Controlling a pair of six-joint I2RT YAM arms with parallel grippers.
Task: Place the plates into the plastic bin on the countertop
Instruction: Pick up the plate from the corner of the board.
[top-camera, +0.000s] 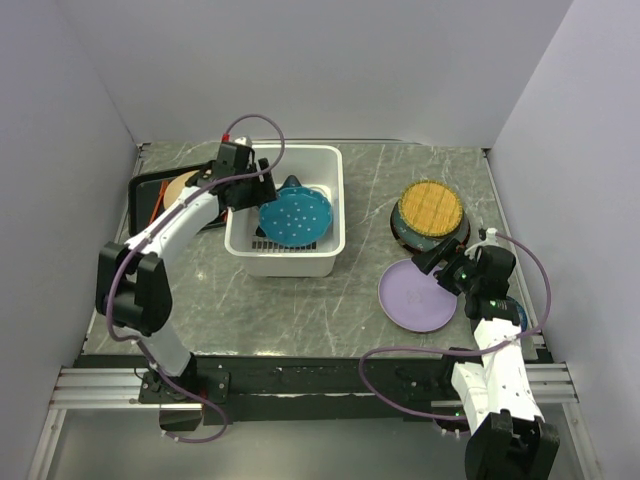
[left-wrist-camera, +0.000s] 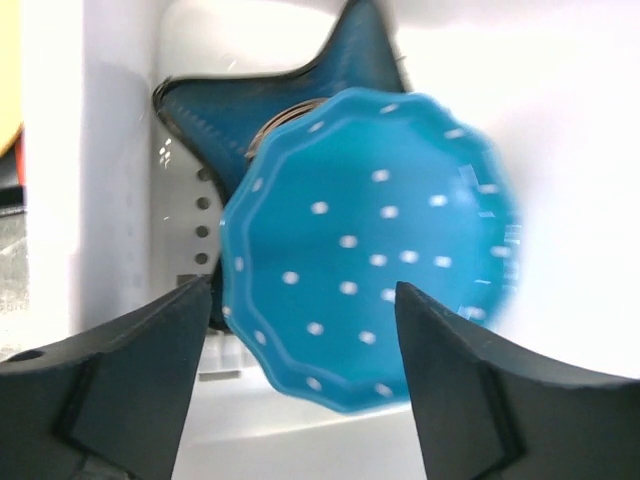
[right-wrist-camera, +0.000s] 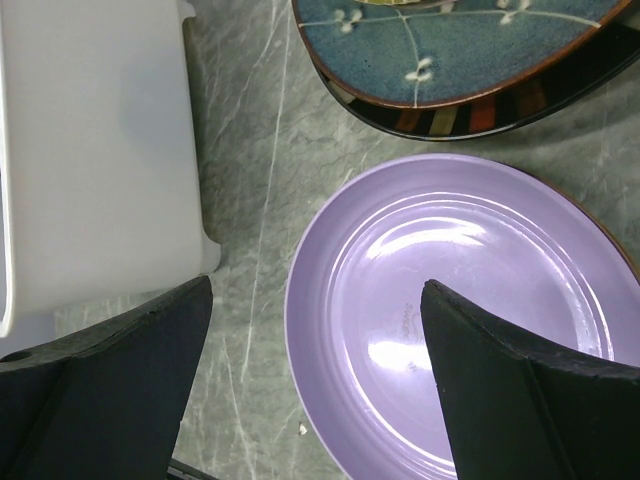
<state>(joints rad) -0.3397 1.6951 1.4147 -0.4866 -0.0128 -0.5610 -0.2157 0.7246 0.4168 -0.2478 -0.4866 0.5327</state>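
At least three plates lie inside the plastic bin (top-camera: 285, 264). The teal dotted plate (top-camera: 296, 217) is on top, and the blue star-shaped plate (top-camera: 291, 184) is beneath it, its points showing toward the bin's far wall. The left gripper (top-camera: 262, 190) hangs over the bin's left rim with its jaws spread wide and pinching nothing. In its wrist view the dotted plate (left-wrist-camera: 370, 250) sits just beyond the gap between the two fingers (left-wrist-camera: 130, 380). I cannot tell whether the left finger brushes the plate's edge. The plate's right side is smeared, and glare whitens much of the bin wall there.

On the countertop (top-camera: 340, 300) right of the bin lies the lavender plate (top-camera: 415, 298), near the bin but apart from it. The right gripper (top-camera: 437, 262) hovers above it, jaws wide apart and empty. Its fingers (right-wrist-camera: 530, 390) cover parts of that plate (right-wrist-camera: 450, 320) in the wrist view.

Farther right of the bin stands a stack of plates: the yellow woven-look plate (top-camera: 431, 207) sits on the dark teal plate (right-wrist-camera: 450, 40), with a striped dark rim under that. Left of the bin, a black tray (top-camera: 143, 190) holds a tan plate (top-camera: 181, 186), mostly hidden by the left arm.
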